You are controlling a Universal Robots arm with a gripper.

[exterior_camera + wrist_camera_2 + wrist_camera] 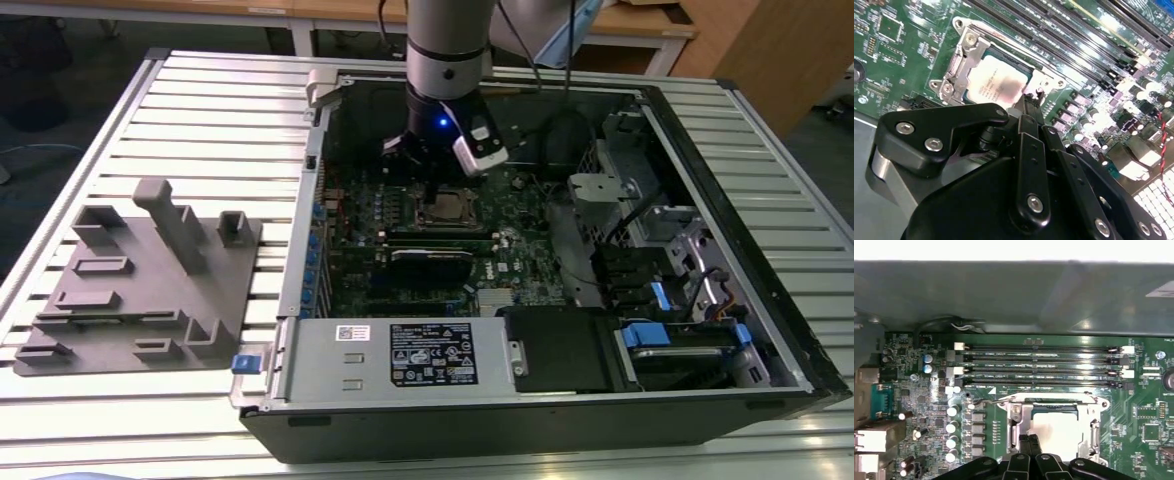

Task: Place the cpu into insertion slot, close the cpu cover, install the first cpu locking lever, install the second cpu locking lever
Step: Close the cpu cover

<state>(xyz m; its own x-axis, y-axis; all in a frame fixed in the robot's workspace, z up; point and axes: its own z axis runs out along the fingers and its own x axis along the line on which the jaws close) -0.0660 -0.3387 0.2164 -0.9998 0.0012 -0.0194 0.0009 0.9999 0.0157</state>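
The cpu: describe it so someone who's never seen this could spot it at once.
Inside the open computer case, find the green motherboard and its row of long black memory slots. Beside them, by the gripper, the cpu is the dull silver square framed by the shinier cpu cover, unlike the dark chips around it.

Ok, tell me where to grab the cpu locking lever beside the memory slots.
Grip the cpu locking lever by its bent free end, which sticks out past a corner of the cpu cover. Come from above: the rest of the wire lies close along the cover's edge, likely leaving little room.
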